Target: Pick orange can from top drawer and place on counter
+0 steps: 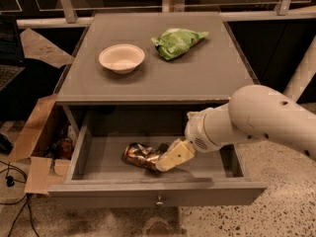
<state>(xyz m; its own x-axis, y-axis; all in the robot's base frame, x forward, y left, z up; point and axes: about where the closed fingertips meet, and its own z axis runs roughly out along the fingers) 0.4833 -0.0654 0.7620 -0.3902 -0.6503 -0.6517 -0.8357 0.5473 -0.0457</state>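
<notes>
The top drawer of the grey cabinet stood pulled out, its flat front facing the camera with a small round metal knob at its middle. Inside, on the drawer floor left of centre, the orange can lay on its side, dented and shiny.

The gripper, a tan block at the end of the white arm, was down inside the drawer. It slanted from the upper right towards the lower left, with its tip against the right end of the can. Whether it was parted or clamped on the can could not be made out from this view. The arm reached in from the right, and its thick white casing crossed over the drawer's right side.

Above, the counter surface carried two things. A white bowl sat upright towards the left. A green snack bag lay further back and to the right, well apart from the bowl.

An open cardboard box stood against the left side of the cabinet. Dark cables trailed on the speckled floor beside it.
</notes>
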